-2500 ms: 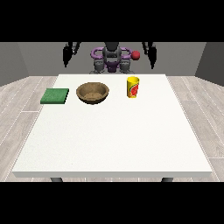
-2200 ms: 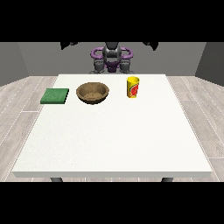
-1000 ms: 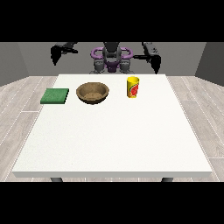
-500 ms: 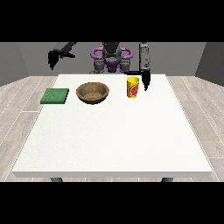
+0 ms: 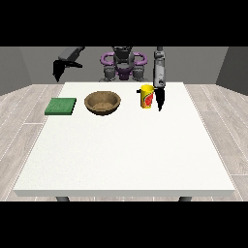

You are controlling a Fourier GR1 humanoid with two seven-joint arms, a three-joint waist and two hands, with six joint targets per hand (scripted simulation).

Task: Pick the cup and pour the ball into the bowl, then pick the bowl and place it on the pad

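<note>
A yellow cup with a red label [image 5: 147,97] stands upright on the white table [image 5: 126,145], right of a brown wooden bowl [image 5: 102,102]. A flat green pad [image 5: 61,106] lies left of the bowl. The hand at the view's right [image 5: 160,98] hangs down just beside the cup's right side, fingers pointing at the table, nothing held. The hand at the view's left [image 5: 57,71] is raised off the table's far left corner, away from every object. The ball does not show.
The robot's purple and grey torso [image 5: 123,64] stands behind the table's far edge. A wide stretch of bare white tabletop lies between the objects and the near edge.
The hand at the view's right has come down from above the table's far edge to the cup's right side. The hand at the view's left stayed raised, shifting slightly.
</note>
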